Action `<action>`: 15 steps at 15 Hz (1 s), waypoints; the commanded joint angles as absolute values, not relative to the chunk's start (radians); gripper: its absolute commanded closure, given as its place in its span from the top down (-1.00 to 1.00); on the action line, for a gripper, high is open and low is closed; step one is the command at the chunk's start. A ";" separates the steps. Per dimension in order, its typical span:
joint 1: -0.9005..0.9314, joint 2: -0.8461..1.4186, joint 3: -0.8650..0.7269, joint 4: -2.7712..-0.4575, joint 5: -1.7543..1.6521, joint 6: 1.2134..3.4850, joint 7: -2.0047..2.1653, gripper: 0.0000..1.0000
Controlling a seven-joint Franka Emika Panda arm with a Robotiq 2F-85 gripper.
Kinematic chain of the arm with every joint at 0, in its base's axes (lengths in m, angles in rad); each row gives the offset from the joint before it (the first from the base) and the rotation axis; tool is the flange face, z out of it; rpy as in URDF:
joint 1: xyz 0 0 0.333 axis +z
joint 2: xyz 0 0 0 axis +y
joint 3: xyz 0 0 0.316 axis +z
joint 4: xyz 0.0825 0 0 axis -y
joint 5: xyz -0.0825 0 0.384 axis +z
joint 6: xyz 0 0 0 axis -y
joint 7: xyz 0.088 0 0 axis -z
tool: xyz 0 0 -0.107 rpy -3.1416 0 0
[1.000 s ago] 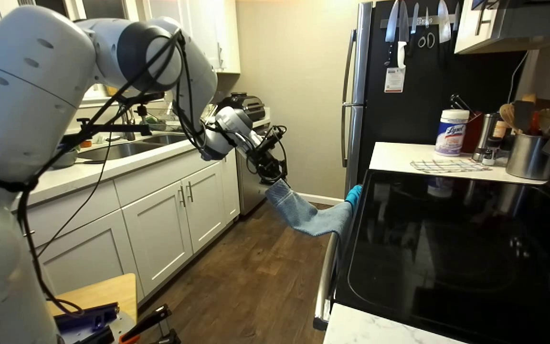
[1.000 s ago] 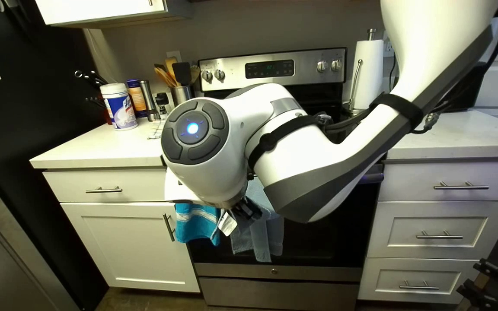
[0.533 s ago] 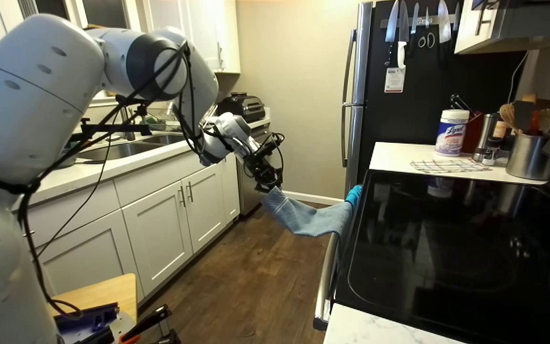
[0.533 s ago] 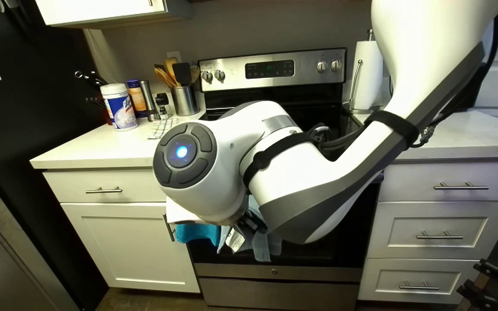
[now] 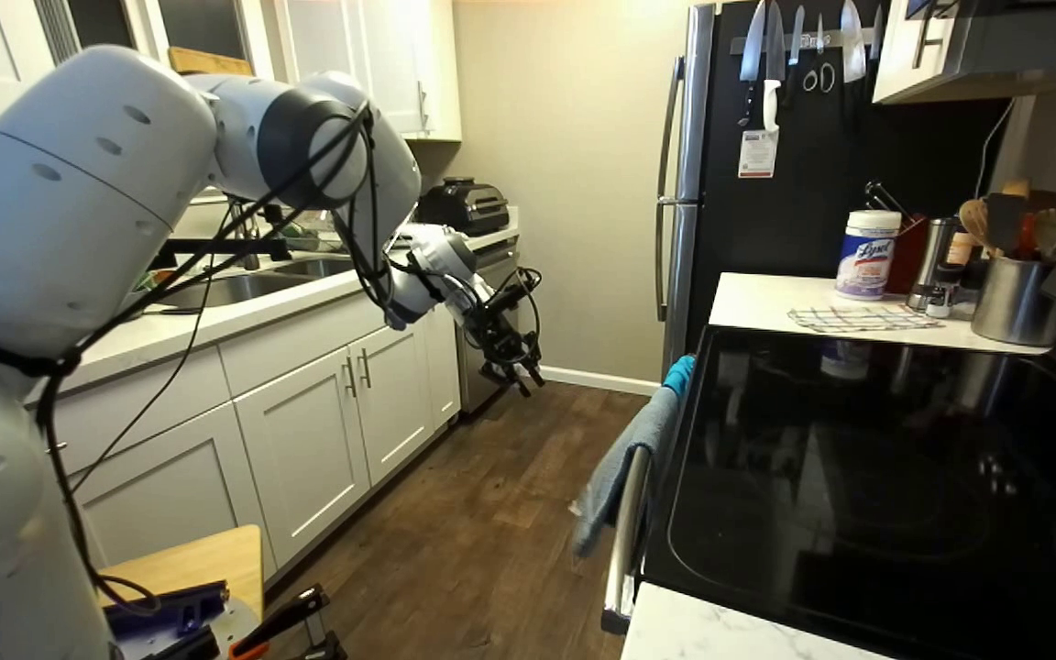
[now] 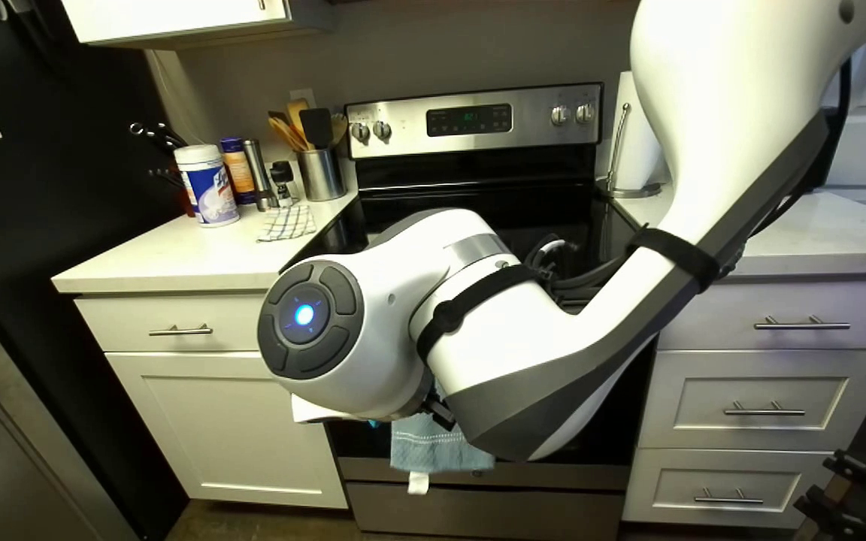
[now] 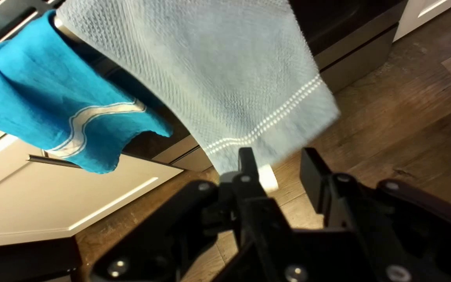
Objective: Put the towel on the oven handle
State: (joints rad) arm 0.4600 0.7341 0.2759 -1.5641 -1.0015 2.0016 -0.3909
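The grey-blue towel (image 5: 624, 467) hangs over the oven handle (image 5: 626, 541), its front end loose. It also shows in an exterior view (image 6: 437, 445), partly behind the arm, with a white tag at its lower edge. In the wrist view the towel (image 7: 210, 70) hangs ahead of the fingers, with a white dotted stripe near its hem. My gripper (image 5: 530, 383) is open and empty, out in front of the towel and apart from it in that exterior view. In the wrist view the gripper (image 7: 276, 154) has a wide gap between its fingers.
A bright blue towel (image 7: 53, 90) with a white stripe hangs beside the grey-blue one. The black stovetop (image 5: 840, 477) lies behind the handle. White cabinets (image 5: 308, 431) and a sink counter stand opposite. A clamp (image 5: 294, 619) and wooden board (image 5: 207, 550) are near the robot base.
My gripper has opened and let go of the towel. The towel's front end has dropped from stretched out to hanging down at the oven front. The arm has moved lower.
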 commanded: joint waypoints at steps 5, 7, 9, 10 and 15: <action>0.461 0.737 0.273 -1.526 -0.983 1.962 -0.428 0.87; 0.465 0.726 0.262 -1.528 -1.002 1.969 -0.405 1.00; 0.455 0.705 0.258 -1.533 -1.002 1.983 -0.395 1.00; 0.451 0.694 0.254 -1.534 -1.002 1.984 -0.389 1.00; 0.429 0.634 0.236 -1.555 -0.987 1.981 -0.348 1.00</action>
